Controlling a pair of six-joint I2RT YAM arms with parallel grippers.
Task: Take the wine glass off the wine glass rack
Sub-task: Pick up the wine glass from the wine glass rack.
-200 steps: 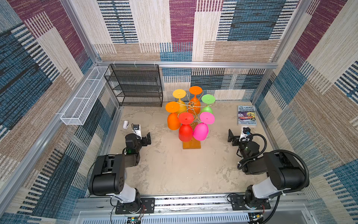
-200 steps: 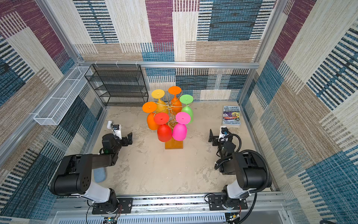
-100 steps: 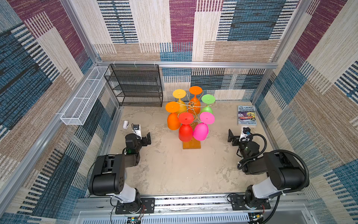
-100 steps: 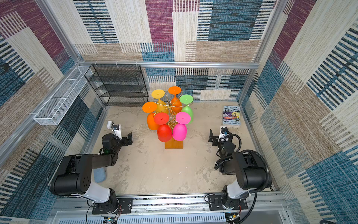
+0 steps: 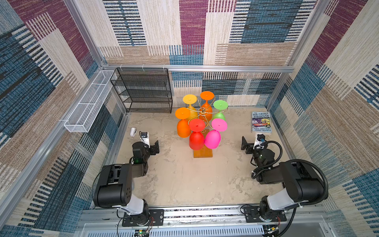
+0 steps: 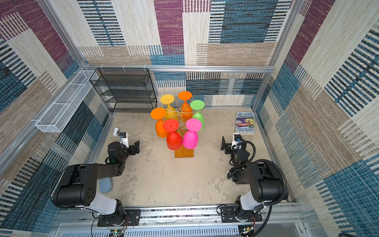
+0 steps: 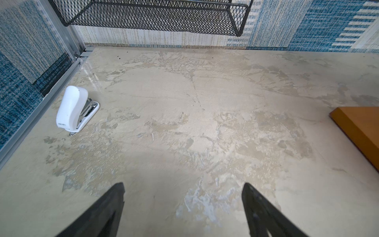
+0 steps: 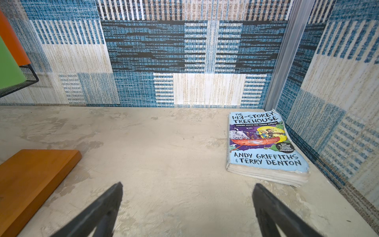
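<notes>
Comparing with the top views of the past second: nothing has visibly shifted. Arms, rack and all six glasses stand as they did. Judged status: the task is not begun, and no glass has been approached.

- Left gripper [image 7: 183, 184]: jaws spread wide, nothing between them, touching nothing. Bare table [image 7: 184, 123] lies under and ahead of it. A white stapler [image 7: 73, 108] sits ahead on its outer side, near but apart.
- Right gripper [image 8: 188, 184]: jaws spread wide, empty, touching nothing. A book [image 8: 264, 143] lies ahead on its outer side, near but apart.
- Wine glass rack [image 5: 203, 111]: stands between the two grippers and somewhat ahead of both, well apart from each. Its wooden base [image 5: 202, 152] rests on the table.
- Glasses, six, hung bowl-down from the rack arms:
  - Red wine glass [image 5: 196, 140]: nearest the grippers, on the left gripper's side.
  - Pink wine glass [image 5: 212, 139]: nearest the grippers, on the right gripper's side.
  - Beyond these: side orange glass [image 5: 183, 131], yellow glass [image 5: 190, 99], rear orange glass [image 5: 207, 95], green glass [image 5: 220, 104].
- Likeliest picks, as a judgement: red or pink.
</notes>
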